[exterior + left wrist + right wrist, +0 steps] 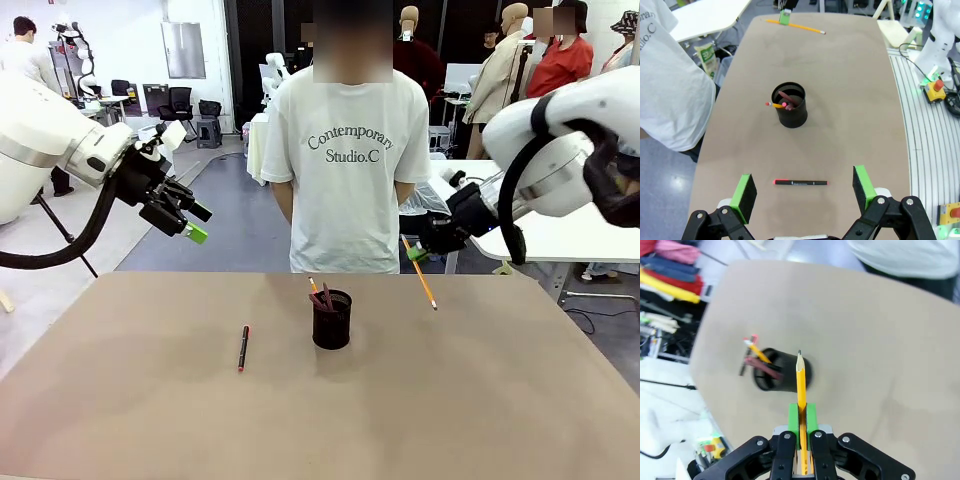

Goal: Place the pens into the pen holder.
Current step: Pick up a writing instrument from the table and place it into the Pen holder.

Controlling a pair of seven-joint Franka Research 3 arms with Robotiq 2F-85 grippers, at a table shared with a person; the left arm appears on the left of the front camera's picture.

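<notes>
1. My right pincer (801,419) is pinching a slim yellow pencil (801,377) between its green pads, with the sharpened point facing outward.
2. My left pincer (804,186) is hanging spread wide and empty over a black pen (800,183) with red ends, which is lying flat on the smooth tan table (860,100).
3. The round black pen holder (790,112) is standing mid-table, containing a pencil (776,105) and a reddish pen (787,96).

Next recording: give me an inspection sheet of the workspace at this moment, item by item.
Surface: brown table, no spills seen.
Job's things: pen holder upright mid-table, pens inside; black pen lying flat to its left; yellow pencil held aloft.
Clutter: nothing seen.
Grippers: left gripper raised, jaws open; right gripper, jaws shut on the yellow pencil.
Cables: black cable along the left arm.
Surroundings: person standing at the far side.
</notes>
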